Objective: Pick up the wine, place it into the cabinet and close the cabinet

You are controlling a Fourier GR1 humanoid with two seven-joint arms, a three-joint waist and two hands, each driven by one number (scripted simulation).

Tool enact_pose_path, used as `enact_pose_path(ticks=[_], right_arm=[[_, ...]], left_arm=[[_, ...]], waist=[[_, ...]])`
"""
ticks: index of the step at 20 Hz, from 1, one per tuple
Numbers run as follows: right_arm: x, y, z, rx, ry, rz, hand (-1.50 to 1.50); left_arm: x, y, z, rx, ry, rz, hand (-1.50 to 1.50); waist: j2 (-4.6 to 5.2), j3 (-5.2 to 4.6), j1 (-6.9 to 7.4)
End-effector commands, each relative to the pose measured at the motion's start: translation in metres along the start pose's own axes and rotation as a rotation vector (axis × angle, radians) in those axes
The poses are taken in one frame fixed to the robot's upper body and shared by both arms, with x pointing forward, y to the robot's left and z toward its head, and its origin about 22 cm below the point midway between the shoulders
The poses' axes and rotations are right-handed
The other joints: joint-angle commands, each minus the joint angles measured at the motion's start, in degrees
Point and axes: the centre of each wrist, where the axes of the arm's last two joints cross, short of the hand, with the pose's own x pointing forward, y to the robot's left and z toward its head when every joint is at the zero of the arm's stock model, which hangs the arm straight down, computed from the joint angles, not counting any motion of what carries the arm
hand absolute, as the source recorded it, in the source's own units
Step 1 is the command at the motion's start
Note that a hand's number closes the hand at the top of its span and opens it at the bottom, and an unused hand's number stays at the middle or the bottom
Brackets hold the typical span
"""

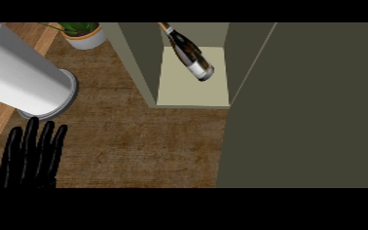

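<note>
the wine bottle (190, 53) was tilted inside the open cabinet (191, 90) on its pale shelf, well apart from the left hand (32, 153) — which rested at the lower left edge over the wooden counter (144, 136), fingers straight and holding nothing — while the right hand did not show.

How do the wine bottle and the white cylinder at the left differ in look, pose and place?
The wine bottle is dark, slim and labelled; the white cylinder is pale, plain and far wider. The bottle is inside the open cabinet on its shelf; the cylinder is on the wooden counter, outside it. Neither is held: the left robot hand rests open at the lower left.
</note>
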Motion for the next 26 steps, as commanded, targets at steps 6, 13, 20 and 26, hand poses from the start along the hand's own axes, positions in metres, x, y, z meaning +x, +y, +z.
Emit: enact_pose_path(ticks=[6, 13, 20, 26], right_arm=[[0.039, 0.050, -0.018, 0.068, -0.074, -0.033, 1.50], [0.046, 0.090, -0.065, 0.076, -0.106, 0.075, 1.50], [0.051, 0.101, -0.124, 0.005, -0.123, 0.133, 1.50], [0.051, 0.090, -0.180, -0.077, -0.104, 0.169, 1.50]], left_arm=[[0.033, 0.052, 0.019, 0.046, -0.015, -0.007, -1.50], [0.052, 0.070, 0.023, 0.037, -0.036, -0.033, -1.50], [0.065, 0.101, 0.029, 0.001, -0.039, -0.023, -1.50], [0.076, 0.119, 0.025, -0.027, -0.023, -0.010, -1.50]], waist=[[-0.17, -0.07, 0.40], [-0.21, -0.07, 0.48], [0.08, -0.05, 1.06], [0.26, -0.02, 1.11]])
